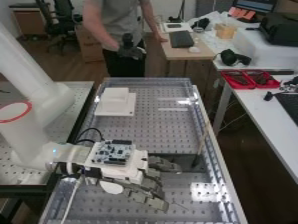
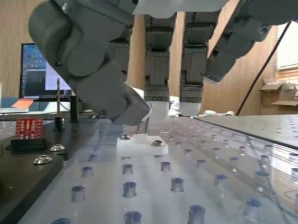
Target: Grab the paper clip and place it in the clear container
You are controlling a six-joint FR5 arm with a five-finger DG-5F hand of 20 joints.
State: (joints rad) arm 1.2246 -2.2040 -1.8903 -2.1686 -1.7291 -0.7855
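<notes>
- High view: your robot hand (image 1: 157,201) is low over the near part of the perforated counter (image 1: 146,129), well apart from the white stepped block (image 1: 116,102) farther along. You can't tell from here whether it is open, closed or gripping anything.
- Wrist view: right below the robot hand you have a low white block (image 2: 142,146) with two screws (image 2: 157,143) in its top. A thin grey sliver (image 2: 146,127) stands at its upper edge, probably the paper clip. Contact is unclear, so you can't say that it is gripped.
- The step in hand looks like securing the clip. Close gently and squarely on the thin part, clear of the screws; pressing down could knock it over or skid it off.
- Check that it is held before you lift. Then raise it straight up, carry it level and let go low over the clear container.
</notes>
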